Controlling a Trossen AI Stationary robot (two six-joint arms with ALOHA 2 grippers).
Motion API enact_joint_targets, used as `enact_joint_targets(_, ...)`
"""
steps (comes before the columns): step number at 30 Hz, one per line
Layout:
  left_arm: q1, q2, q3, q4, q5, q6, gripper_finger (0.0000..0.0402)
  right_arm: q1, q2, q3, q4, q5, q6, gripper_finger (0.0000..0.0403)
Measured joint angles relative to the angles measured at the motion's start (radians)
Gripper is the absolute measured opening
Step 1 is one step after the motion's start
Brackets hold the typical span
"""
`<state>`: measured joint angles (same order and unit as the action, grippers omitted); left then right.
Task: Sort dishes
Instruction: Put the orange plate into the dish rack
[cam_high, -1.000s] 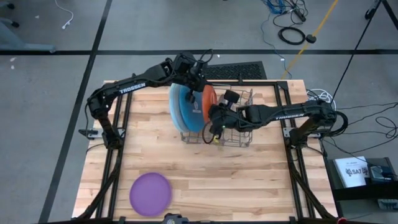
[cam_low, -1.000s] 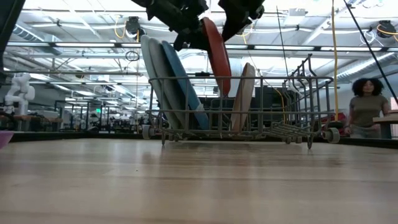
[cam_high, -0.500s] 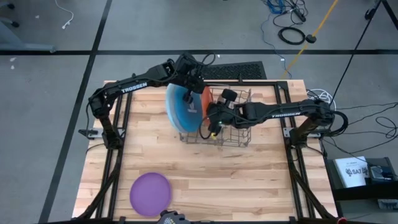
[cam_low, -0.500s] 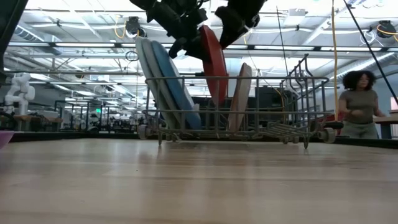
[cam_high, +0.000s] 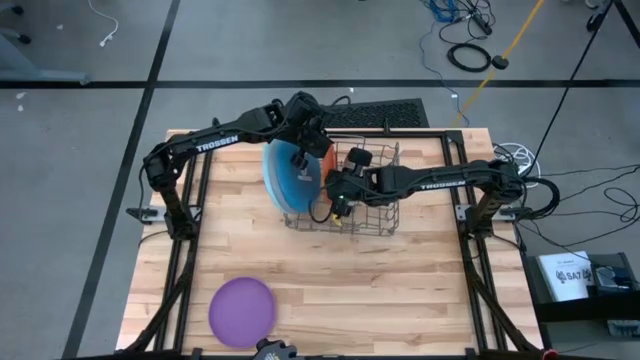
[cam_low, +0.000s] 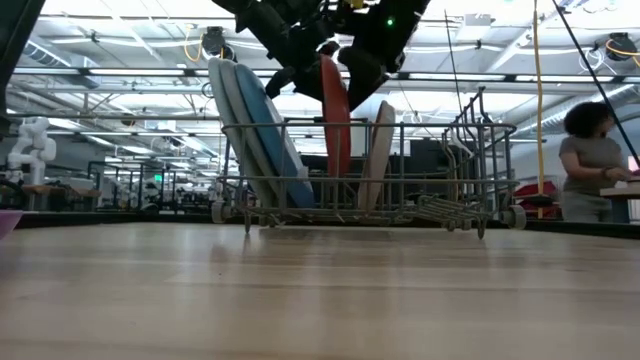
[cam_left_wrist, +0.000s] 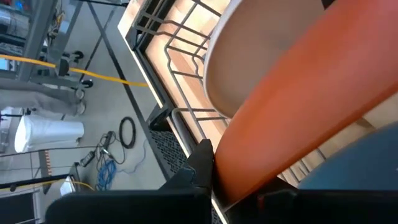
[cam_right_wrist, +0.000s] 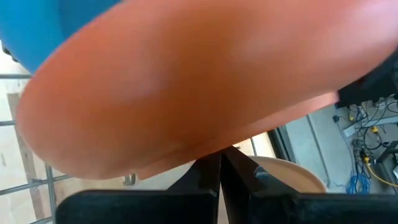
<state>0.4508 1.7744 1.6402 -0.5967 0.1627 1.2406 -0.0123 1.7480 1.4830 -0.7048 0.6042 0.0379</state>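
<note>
Change since the earlier frames: the dish rack (cam_high: 342, 200) has slid leftward across the surface (cam_high: 400, 290), and the orange plate (cam_low: 335, 115) now stands near upright in it instead of leaning

Left end effector (cam_low: 300, 60): above the rack's far side, fingers pressed together on the upper rim of the orange plate, which crosses the right part of its wrist view (cam_left_wrist: 311, 106)

Right end effector (cam_low: 362, 62): reaching in from the right over the rack; its fingers (cam_right_wrist: 214, 180) are pressed together at the same plate's edge (cam_right_wrist: 186, 81), though a true pinch cannot be told

Orange plate: on edge in the middle of the rack, between the blue plates and the off-white one

Darker blue plate (cam_low: 262, 125): leaning at the rack's left end, with a light blue plate (cam_low: 222, 115) and a pale grey one (cam_low: 238, 120) stacked behind it

Off-white plate (cam_low: 377, 150): on edge just right of the orange one, tilted

Purple plate (cam_high: 242, 310): flat on the surface near the front left, well apart from the rack

Background: a person (cam_low: 590, 160) stands beyond the surface at right
</note>
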Motion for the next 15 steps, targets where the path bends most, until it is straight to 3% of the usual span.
enact_joint_targets(15, -0.041, 0.000, 0.000, -0.022, -0.117, -0.008, 0.0019, 0.000, 0.013, 0.000, -0.015, -0.012, 0.024, 0.0000)
